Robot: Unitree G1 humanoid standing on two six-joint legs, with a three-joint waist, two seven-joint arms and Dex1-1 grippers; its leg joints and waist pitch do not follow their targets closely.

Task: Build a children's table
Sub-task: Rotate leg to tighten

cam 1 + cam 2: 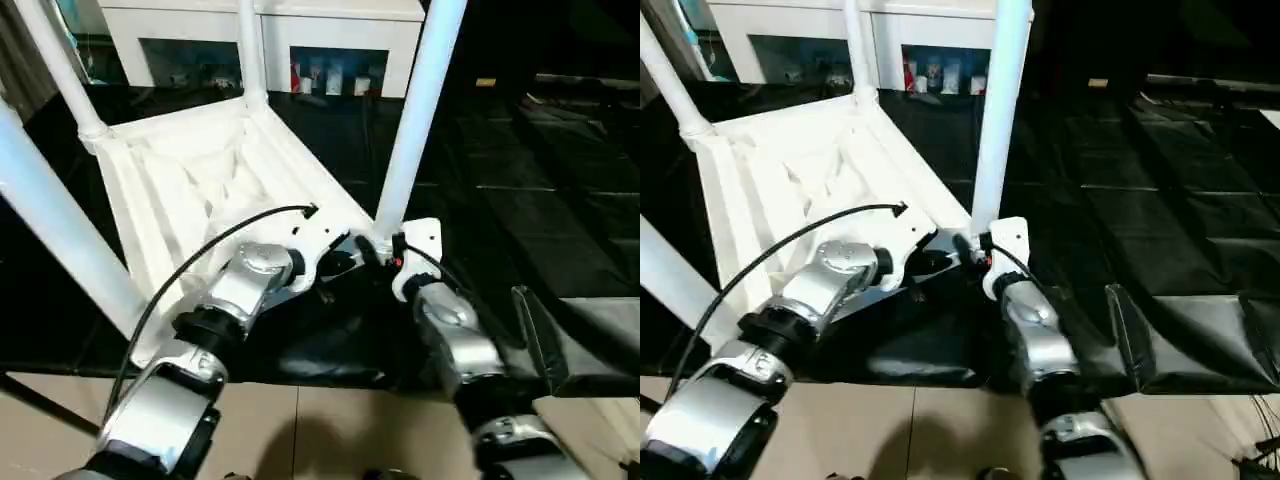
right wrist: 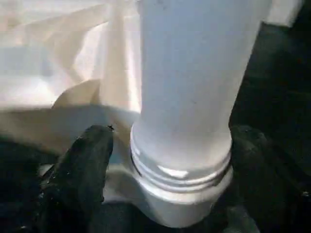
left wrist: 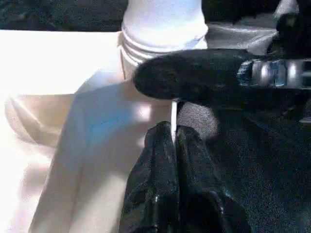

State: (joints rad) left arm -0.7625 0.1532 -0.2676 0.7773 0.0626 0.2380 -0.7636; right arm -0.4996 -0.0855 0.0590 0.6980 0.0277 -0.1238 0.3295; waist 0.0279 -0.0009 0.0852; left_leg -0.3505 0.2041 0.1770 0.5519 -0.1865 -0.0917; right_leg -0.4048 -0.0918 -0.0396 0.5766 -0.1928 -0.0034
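The white table top (image 1: 200, 180) lies upside down on a black mat, its X-ribbed underside facing up. Legs stand up from its corner sockets: one near left (image 1: 60, 230), one far left (image 1: 60, 70), one at the back (image 1: 250, 50). The near-right leg (image 1: 420, 110) rises from the corner closest to my hands. My right gripper (image 2: 170, 160) is open around that leg's ringed base (image 2: 182, 170), a black finger (image 2: 82, 165) on each side. My left gripper (image 3: 173, 141) is shut on the top's thin rim (image 3: 173, 114) just beside that corner.
A white cabinet (image 1: 400, 40) with glass doors stands behind the table. The black mat (image 1: 520, 200) spreads to the right, with a folded black sheet (image 1: 580, 340) at its near right. Pale floor tiles (image 1: 330, 430) lie under my forearms.
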